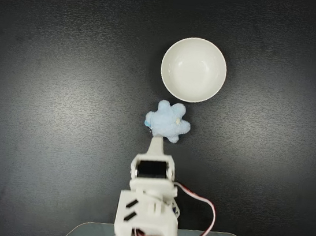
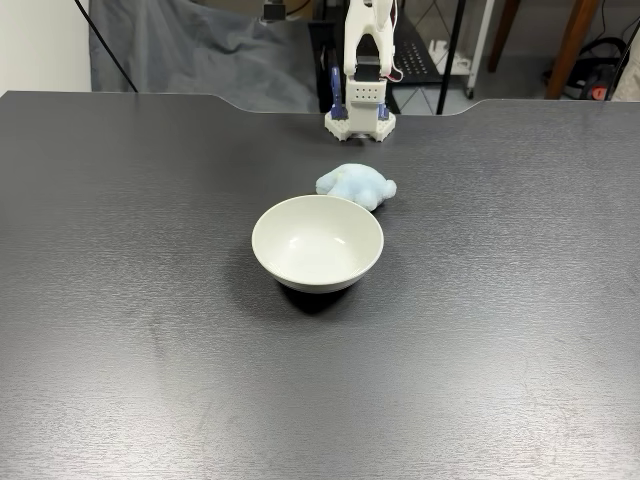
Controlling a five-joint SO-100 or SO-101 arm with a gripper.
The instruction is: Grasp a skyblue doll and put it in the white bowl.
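Fluffy and pale blue, the skyblue doll (image 1: 168, 121) is lying on the dark table (image 1: 42, 108) just beside the white bowl (image 1: 193, 70), on the side facing the arm's base (image 2: 360, 118); from the front fixed view the bowl's rim (image 2: 318, 243) is overlapping the doll (image 2: 357, 186), so touching or apart cannot be told. Seen from above, the gripper (image 1: 157, 141) is pointing at the doll's near edge, only one white finger showing, so whether it is apart or together cannot be told. Beyond the table, grey cloth (image 2: 190, 50) is hanging, with stand legs (image 2: 455, 50) beside it.
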